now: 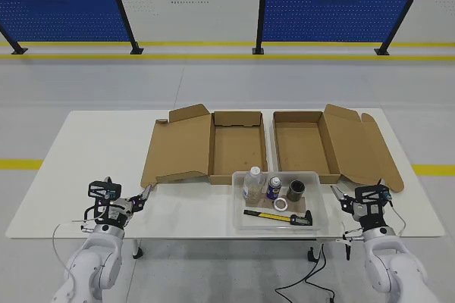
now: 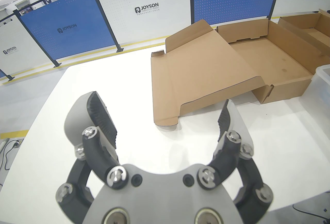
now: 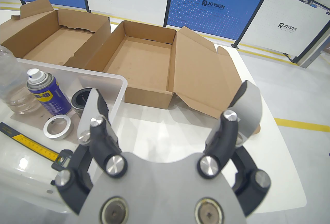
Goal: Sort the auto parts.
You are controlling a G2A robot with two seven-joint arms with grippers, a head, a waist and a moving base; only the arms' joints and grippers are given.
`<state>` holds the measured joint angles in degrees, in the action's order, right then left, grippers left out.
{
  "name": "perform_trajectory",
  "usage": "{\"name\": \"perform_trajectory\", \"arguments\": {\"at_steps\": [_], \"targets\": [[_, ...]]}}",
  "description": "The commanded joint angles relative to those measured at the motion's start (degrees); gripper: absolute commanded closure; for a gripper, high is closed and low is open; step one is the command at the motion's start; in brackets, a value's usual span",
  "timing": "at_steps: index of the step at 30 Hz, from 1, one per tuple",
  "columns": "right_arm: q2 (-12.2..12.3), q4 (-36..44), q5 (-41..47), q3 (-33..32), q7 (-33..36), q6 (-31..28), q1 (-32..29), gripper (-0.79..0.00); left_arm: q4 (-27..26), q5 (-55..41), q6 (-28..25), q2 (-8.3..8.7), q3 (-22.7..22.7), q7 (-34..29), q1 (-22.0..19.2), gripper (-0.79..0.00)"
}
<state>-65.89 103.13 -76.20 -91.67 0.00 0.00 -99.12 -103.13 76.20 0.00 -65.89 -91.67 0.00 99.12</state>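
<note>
Left gripper (image 2: 159,100) spread, bin (image 1: 236,204) seemingly near edge

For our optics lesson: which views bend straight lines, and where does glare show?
Left wrist view: the fence bows and leans, wide-lens distortion. Right wrist view: overhead light glints on the clear bin floor. Top view: table edges run straight, light even.

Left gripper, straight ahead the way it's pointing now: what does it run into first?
The left gripper would likely meet the fence beyond the table first; it points level, well above the table. How far is unclear.
</note>
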Motion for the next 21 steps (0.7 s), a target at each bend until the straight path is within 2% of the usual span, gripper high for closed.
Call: {"name": "perform_trajectory", "arguments": {"at_steps": [1,21], "targets": [[0.0,0.0,0.0,0.0,0.0,0.0,0.0,-0.785,0.0,0.0,0.0,0.00,0.0,0.0,0.0,-0.785],[0.0,0.0,0.0,0.0,0.0,0.0,0.0,-0.785,-0.5,-0.8,-1.0,-0.09,0.8,-0.7,-0.4,-0.785]]}}
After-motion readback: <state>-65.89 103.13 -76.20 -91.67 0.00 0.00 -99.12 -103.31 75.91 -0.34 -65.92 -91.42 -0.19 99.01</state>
